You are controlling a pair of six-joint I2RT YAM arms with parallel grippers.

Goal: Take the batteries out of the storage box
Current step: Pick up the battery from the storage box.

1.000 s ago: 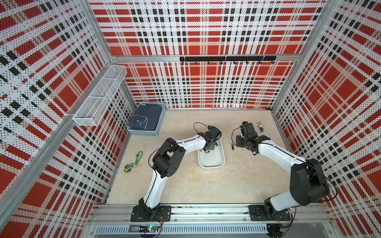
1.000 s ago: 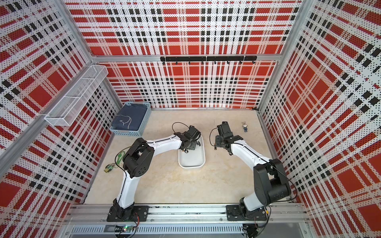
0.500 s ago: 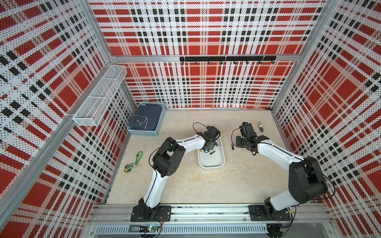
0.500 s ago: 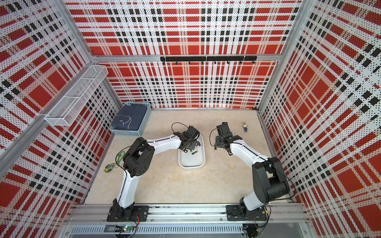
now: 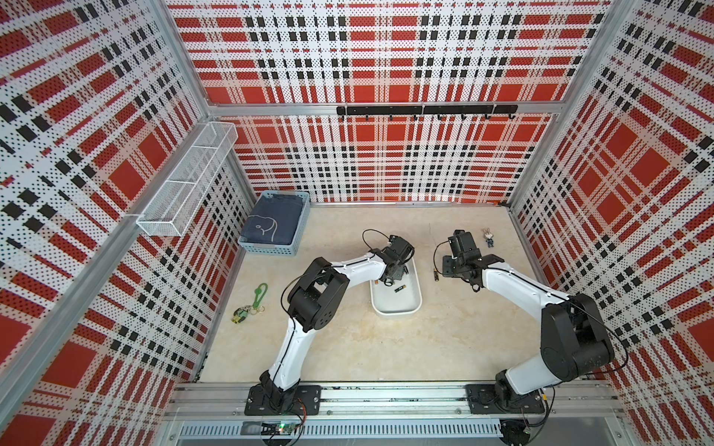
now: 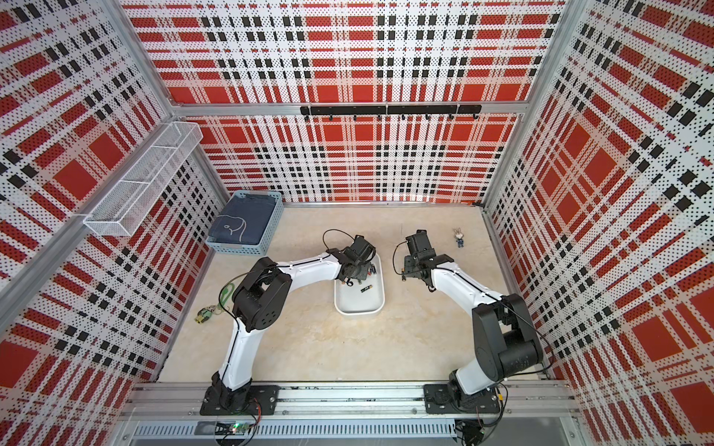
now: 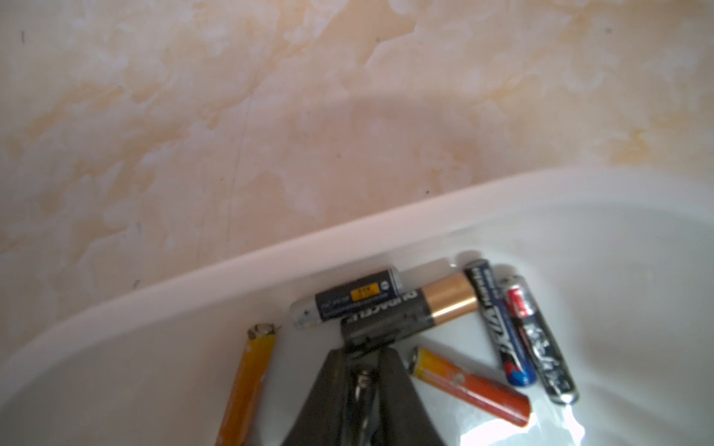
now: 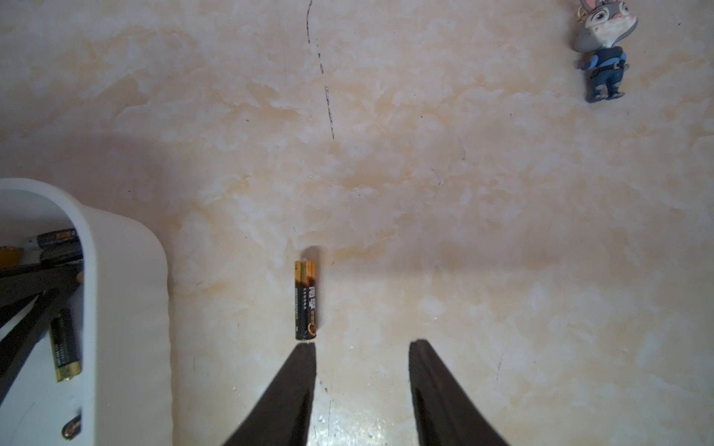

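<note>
The white storage box (image 5: 398, 307) (image 6: 359, 305) sits mid-table. My left gripper (image 5: 395, 275) (image 7: 363, 353) reaches down into its far end. Its fingers (image 7: 332, 390) are nearly together, with a thin dark battery (image 7: 363, 390) between them. Around the tips lie several batteries: a black and copper one (image 7: 417, 309), an orange one (image 7: 471, 386), a yellow one (image 7: 249, 382) and a blue one (image 7: 498, 328). Another battery (image 5: 400, 288) lies mid-box. My right gripper (image 5: 448, 270) (image 8: 362, 343) hangs open above the table, right of the box. Its fingertips are well above a black and orange battery (image 8: 306, 299) lying there.
A rabbit figurine (image 5: 489, 236) (image 8: 604, 50) lies at the back right. A light-blue basket with dark cloth (image 5: 274, 228) stands at the back left, and a green keychain (image 5: 251, 305) lies at the left. A white wire shelf (image 5: 185, 185) hangs on the left wall.
The left gripper's jaws have drawn together inside the box, and its wrist shifted slightly so a battery mid-box now shows. The right arm has not moved.
</note>
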